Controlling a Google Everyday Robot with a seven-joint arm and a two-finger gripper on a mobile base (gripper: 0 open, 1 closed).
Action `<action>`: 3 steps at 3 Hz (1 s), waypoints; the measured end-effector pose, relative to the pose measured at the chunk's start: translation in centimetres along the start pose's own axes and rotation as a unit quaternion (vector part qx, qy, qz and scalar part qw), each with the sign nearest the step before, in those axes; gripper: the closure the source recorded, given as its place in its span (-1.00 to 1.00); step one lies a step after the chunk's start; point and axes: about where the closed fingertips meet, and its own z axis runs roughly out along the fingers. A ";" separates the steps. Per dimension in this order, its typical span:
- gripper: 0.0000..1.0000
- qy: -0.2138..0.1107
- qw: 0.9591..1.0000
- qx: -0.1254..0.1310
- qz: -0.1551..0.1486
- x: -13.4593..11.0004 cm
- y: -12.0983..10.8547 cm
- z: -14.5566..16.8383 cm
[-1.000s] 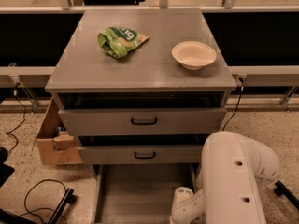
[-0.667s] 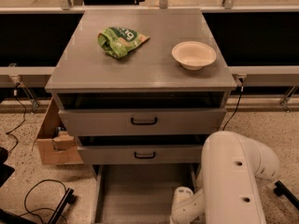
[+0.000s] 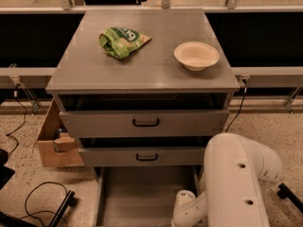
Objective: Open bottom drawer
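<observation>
The grey cabinet (image 3: 142,74) has three drawers. The bottom drawer (image 3: 142,195) is pulled far out toward me. I see its bare grey floor and side walls; its front panel and handle are below the frame's edge. The top drawer (image 3: 144,123) and middle drawer (image 3: 146,156) stand slightly open, each with a black loop handle. My white arm (image 3: 234,178) reaches down at the lower right, and its wrist (image 3: 185,207) is over the bottom drawer's right side. My gripper is out of view below the frame.
A green snack bag (image 3: 122,40) and a cream bowl (image 3: 196,56) lie on the cabinet top. An open cardboard box (image 3: 57,138) stands left of the cabinet. Black cables (image 3: 42,202) lie on the speckled floor at the lower left. A black object (image 3: 289,195) lies at the right.
</observation>
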 end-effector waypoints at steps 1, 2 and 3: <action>-1.00 0.018 1.000 0.016 -0.005 0.1 -0.7 -2.0; -1.00 0.047 0.998 0.032 -0.002 0.3 -0.3 -5.6; -1.00 0.073 0.996 0.028 0.034 2.5 3.8 -12.1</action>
